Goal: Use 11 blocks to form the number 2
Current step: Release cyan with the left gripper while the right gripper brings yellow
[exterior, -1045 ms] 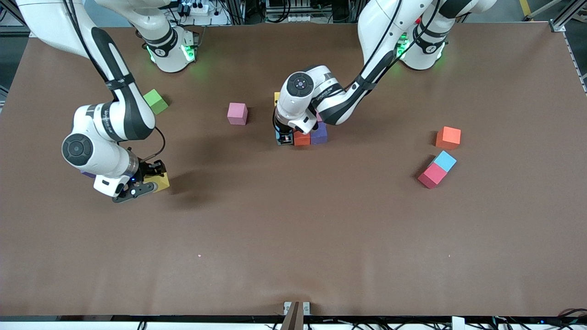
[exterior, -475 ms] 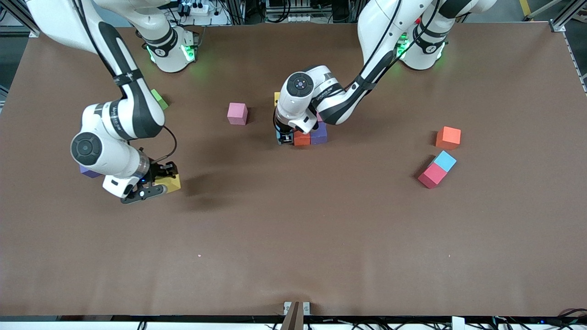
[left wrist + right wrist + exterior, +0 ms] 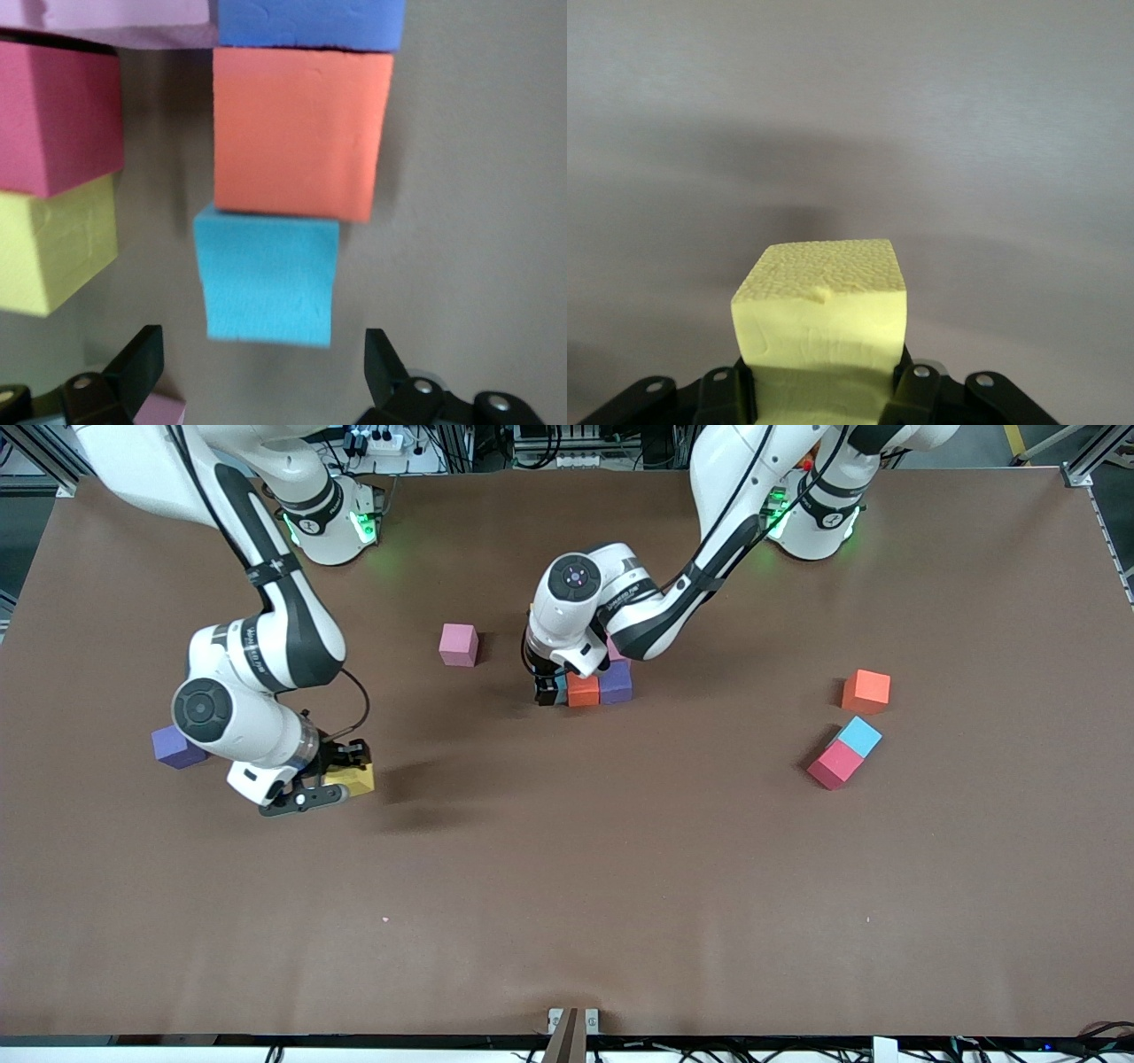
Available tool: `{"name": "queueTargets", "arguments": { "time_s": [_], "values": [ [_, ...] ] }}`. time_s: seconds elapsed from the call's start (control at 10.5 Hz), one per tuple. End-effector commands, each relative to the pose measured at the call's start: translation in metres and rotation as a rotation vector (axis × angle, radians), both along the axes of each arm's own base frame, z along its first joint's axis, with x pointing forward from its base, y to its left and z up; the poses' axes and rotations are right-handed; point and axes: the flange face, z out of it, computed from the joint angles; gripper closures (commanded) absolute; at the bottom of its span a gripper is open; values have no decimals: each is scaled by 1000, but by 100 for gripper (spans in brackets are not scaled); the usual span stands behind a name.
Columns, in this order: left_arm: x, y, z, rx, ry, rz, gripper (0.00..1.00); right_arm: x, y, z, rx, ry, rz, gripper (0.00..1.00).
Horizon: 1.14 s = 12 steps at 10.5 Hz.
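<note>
Brown matte surface [image 3: 620,886] carries a partial cluster of foam cubes at its middle: a light blue cube [image 3: 268,279] touches an orange cube [image 3: 301,133], which touches a purple-blue cube [image 3: 310,22]; a red cube [image 3: 53,119] and a yellow-green cube [image 3: 53,243] sit beside them. Over the light blue cube hangs the left hand [image 3: 261,376], fingers spread wide and clear of it. Toward the right arm's end, the right hand [image 3: 323,786] is up in the air, clamped on a yellow foam cube [image 3: 822,319].
</note>
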Motion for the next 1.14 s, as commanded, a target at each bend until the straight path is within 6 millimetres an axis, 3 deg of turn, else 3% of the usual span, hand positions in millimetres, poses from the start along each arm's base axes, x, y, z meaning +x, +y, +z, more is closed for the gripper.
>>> {"name": "queueTargets", "arguments": {
  "time_s": [0.0, 0.28, 0.38, 0.57, 0.85, 1.04],
  "values": [
    [-2, 0, 61, -12, -65, 25, 0, -4, 32, 1, 9, 9, -10, 67],
    [0, 10, 134, -63, -168, 23, 0, -16, 70, -6, 3, 15, -29, 67],
    [2, 18, 157, -45, -202, -11, 0, -27, 102, -12, 5, 14, -50, 67],
    [37, 54, 181, 6, -265, -216, 0, -48, 169, -28, 6, -14, -128, 67],
    [94, 104, 193, 40, -366, -569, 0, -71, 264, -47, -10, -12, -200, 67],
    [129, 153, 184, 62, -339, -832, 0, -90, 303, -68, -32, -9, -207, 65]
  ]
}}
